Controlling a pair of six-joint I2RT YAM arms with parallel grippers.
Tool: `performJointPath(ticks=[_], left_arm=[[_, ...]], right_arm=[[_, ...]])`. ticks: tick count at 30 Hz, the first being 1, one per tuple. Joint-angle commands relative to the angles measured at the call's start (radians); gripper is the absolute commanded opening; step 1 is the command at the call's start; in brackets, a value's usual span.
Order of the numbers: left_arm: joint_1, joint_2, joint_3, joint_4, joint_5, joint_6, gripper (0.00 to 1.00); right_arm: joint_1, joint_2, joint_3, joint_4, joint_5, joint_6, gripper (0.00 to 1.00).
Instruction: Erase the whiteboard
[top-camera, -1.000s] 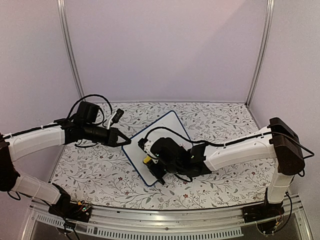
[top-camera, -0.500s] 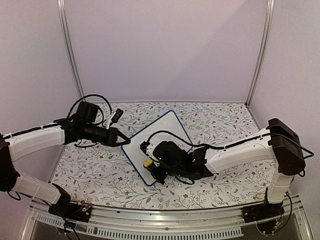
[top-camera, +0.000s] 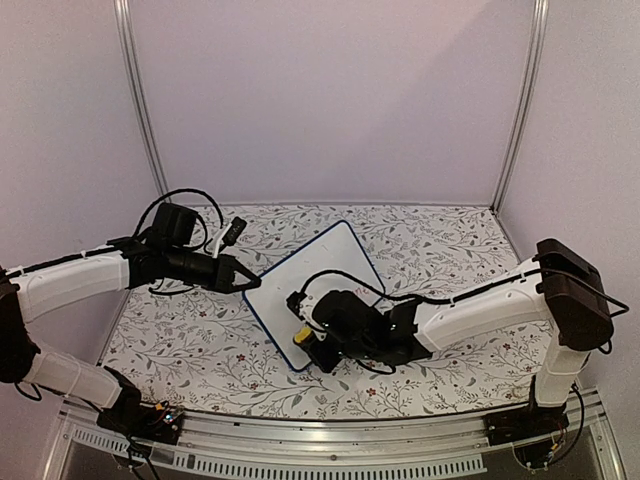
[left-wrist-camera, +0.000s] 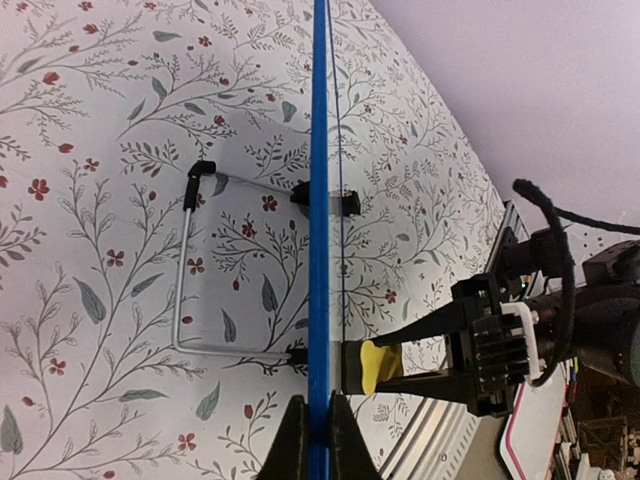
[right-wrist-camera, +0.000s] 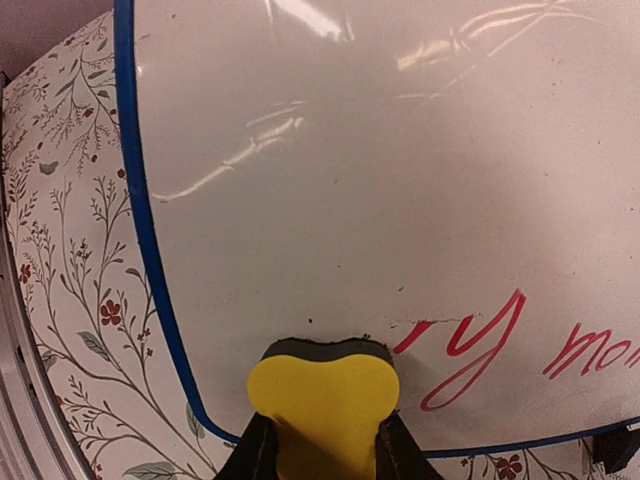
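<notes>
One whiteboard (top-camera: 322, 262) — left gripper (top-camera: 251, 285) clamps its edge, right gripper (top-camera: 306, 343) pinches one yellow eraser (right-wrist-camera: 322, 400).

A robot test cell in a lab: plain pale-lilac panels (top-camera: 330, 100) close off the space beyond the left hand (top-camera: 255, 286) and the right hand (top-camera: 303, 340), joined by bare aluminium posts (top-camera: 141, 100). Beneath both hands the tabletop (top-camera: 450, 240) wears a leaf-and-flower printed cover, and on their near side a slotted metal rail (top-camera: 330, 440) carries the bases of two white, cable-strung arms (top-camera: 480, 305)
</notes>
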Motion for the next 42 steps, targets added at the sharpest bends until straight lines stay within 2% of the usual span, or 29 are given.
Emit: performJointPath(ticks=[1,19,29,42], left_arm=[[0.001,-0.012,-0.006,0.036,0.027,0.007,0.00],[0.001,-0.009,-0.007,0.036,0.029,0.007,0.00],[0.001,-0.007,-0.006,0.037,0.028,0.008,0.00],[0.001,-0.016,-0.007,0.034,0.026,0.009,0.00]], right_arm=[[-0.004,0.019,-0.046,-0.082,-0.019,0.023,0.20],[0.000,-0.051,-0.063,-0.116,0.010,0.021,0.20],[-0.011,-0.145,0.001,-0.104,0.089,-0.023,0.21],[-0.071,-0.009,0.122,-0.071,0.049,-0.045,0.21]])
